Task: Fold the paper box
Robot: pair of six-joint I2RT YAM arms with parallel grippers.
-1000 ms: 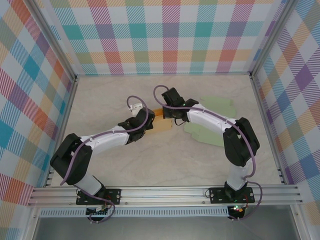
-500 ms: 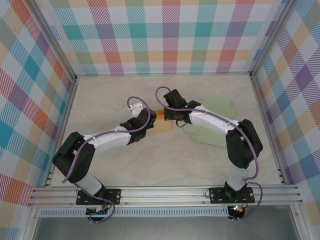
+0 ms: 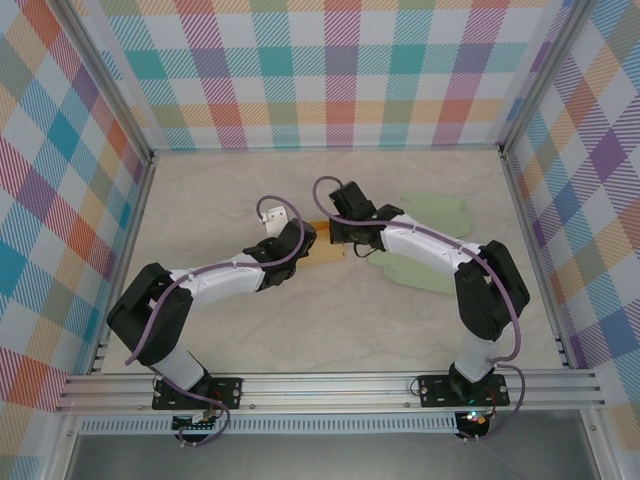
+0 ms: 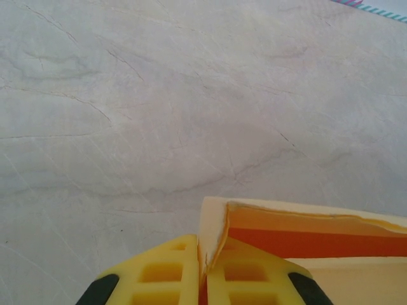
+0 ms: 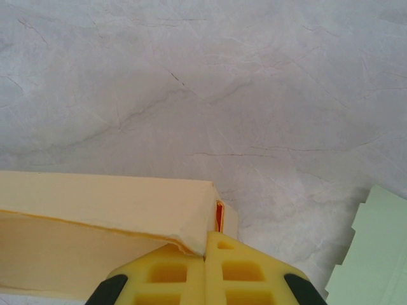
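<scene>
"Pale-yellow paper, that box (image 3: 326, 254). What could spoil it from here?"

"A tear or a crooked crease, I judge. My left pincer (image 4: 203, 264) is clenched on the thin wall at the box's left corner. My right pincer (image 5: 205, 257) is clenched on the edge at the far corner. If my arms pull apart or twist unevenly, the paper could rip at the pads or buckle off its fold lines. The edge beside my right pincer looks a little crumpled, so it may be the weaker spot."

"Where does it sit?"

"Around the middle of the table (image 3: 220, 200), pinched between my two wrists. The green sheets (image 3: 415, 268) lie flat just to its right, and I can't tell whether they touch it."

"And which way does it point?"

"Its long axis runs from my left pincer to my right, across the table. The left wrist view shows an orange inner face at the left end. From above, my arms cover most of the box, so I can't tell its exact slant."
</scene>
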